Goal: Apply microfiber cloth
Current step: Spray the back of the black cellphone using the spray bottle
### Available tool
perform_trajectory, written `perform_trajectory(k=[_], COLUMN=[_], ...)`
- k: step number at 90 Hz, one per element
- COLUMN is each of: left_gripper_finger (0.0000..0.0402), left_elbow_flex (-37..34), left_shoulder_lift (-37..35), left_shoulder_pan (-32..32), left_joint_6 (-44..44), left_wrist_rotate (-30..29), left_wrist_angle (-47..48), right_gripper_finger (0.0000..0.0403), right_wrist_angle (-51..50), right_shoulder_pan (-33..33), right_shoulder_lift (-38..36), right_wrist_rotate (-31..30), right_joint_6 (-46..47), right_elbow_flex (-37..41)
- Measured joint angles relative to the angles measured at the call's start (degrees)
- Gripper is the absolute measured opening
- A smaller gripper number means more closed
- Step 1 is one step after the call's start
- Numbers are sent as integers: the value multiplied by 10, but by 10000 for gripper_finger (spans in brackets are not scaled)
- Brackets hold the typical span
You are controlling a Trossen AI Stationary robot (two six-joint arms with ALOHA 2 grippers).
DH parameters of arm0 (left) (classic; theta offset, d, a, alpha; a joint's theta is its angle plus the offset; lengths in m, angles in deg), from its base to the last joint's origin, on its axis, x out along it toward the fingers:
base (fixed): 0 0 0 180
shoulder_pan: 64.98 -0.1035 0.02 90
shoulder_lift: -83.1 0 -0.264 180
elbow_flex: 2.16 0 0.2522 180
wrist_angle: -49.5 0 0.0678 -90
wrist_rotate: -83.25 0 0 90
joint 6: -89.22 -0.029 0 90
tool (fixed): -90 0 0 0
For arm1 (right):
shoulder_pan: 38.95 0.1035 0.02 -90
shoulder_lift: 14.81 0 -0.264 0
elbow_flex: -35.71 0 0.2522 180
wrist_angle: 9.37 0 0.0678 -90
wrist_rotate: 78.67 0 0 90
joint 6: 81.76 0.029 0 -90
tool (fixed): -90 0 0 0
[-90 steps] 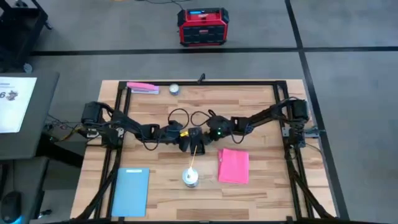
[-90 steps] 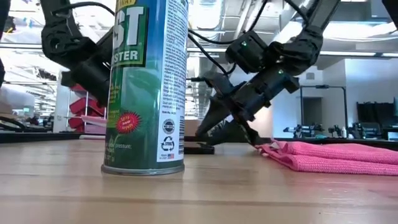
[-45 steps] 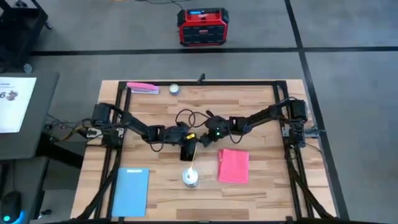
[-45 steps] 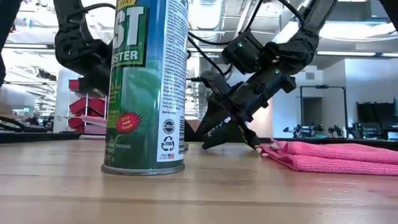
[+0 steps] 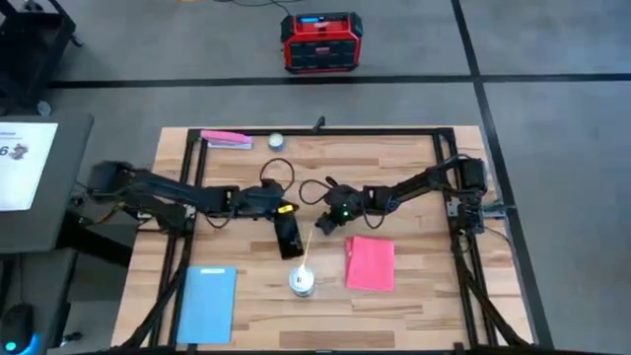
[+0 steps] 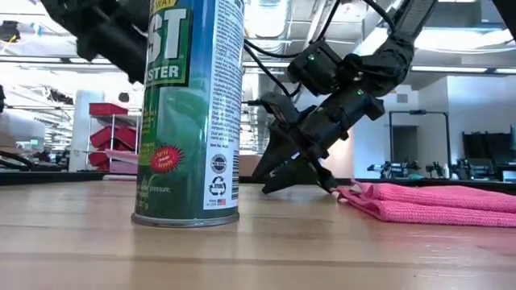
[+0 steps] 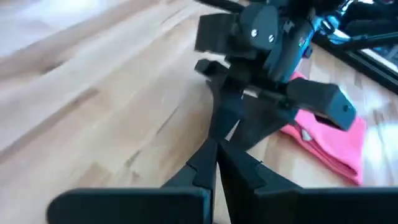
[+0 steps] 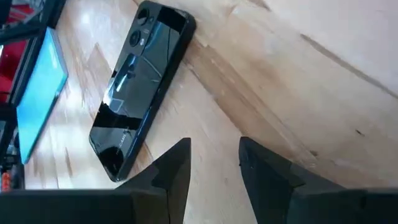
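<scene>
Table (image 5: 394, 158) from left to right: a blue sheet (image 5: 207, 302) lies at the near left corner, the left gripper (image 5: 279, 206) hangs just above the far end of the phone (image 5: 288, 235), a can (image 5: 302, 280) stands just in front of the phone, the right gripper (image 5: 323, 223) hovers between phone and cloth (image 5: 371, 262), and the cloth lies flat to the right of the can, touched by neither arm.

In the left wrist view we see the left jaws pressed together with nothing between them. In the right wrist view the right jaws stand a little apart, empty, pointing down at bare wood beside the phone (image 8: 140, 86).

We judge that the step in hand is picking up the phone, and that the right arm is the one to do it, having the phone in its view. We would swing it left, over the phone, open the jaws wider and come down across the phone's width. We should pinch the phone by both long edges so it lifts level. The can (image 6: 190, 113) stands close by, so we keep the lift clear of it. The left jaws could steady the phone for wiping.
</scene>
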Motion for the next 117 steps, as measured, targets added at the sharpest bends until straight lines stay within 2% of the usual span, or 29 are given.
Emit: perform_trajectory(k=[10,21,54,86,117], left_gripper_finger=[0,0,0,0,0], left_elbow_flex=[-1,-1,3,0,0], left_shoulder_lift=[-10,17,157,170,173], left_shoulder_pan=[41,88,144,120,88], left_joint_6=[54,108,252,217,182], left_wrist_rotate=[1,1,11,-2,-20], left_wrist_angle=[99,139,126,67,23], right_gripper_finger=[127,127,127,133,186], right_wrist_angle=[5,6,10,12,13], right_shoulder_pan=[1,1,3,2,2], right_shoulder_lift=[0,0,6,6,10], right_wrist_rotate=[0,-1,14,35,45], right_joint_6=[-5,-6,-14,-9,6], right_elbow_flex=[1,1,-26,-33,-33])
